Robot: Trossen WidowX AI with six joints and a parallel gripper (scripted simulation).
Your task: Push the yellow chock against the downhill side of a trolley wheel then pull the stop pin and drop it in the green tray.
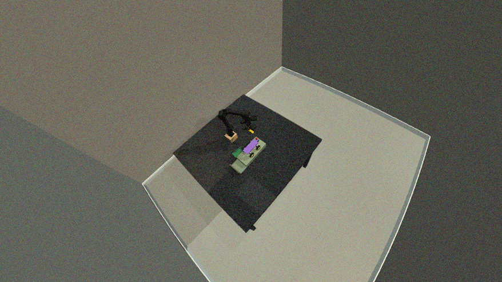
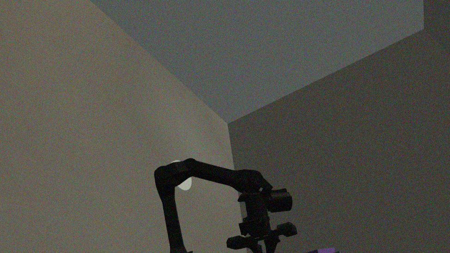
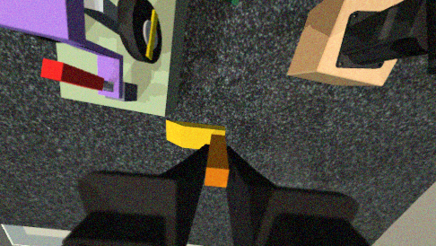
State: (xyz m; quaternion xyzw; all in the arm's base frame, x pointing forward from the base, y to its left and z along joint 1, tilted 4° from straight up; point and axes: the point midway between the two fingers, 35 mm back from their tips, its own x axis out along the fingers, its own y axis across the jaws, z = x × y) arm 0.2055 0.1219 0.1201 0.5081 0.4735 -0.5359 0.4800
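The chock (image 1: 251,130) (image 3: 190,135) sat in the gripper (image 1: 249,128) (image 2: 263,247) (image 3: 216,149). In the wrist view, the trolley (image 1: 250,145) (image 2: 326,250) (image 3: 36,15) stood ahead-left on the ramp (image 1: 241,167) (image 3: 154,101), the pedestal (image 1: 232,138) (image 3: 309,54) ahead-right, the tray (image 1: 236,153) (image 3: 235,2) farther ahead.

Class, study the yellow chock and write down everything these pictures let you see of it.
The yellow chock has a blocky, angular yellow body with slanted faces, and a straight, square-ended orange handle rising from one end. Its surfaces look plain and smooth. The black rubber base cannot be made out. The end effector grips it by the handle, one finger on each side. It is away from the trolley's wheels, not wedged against any.
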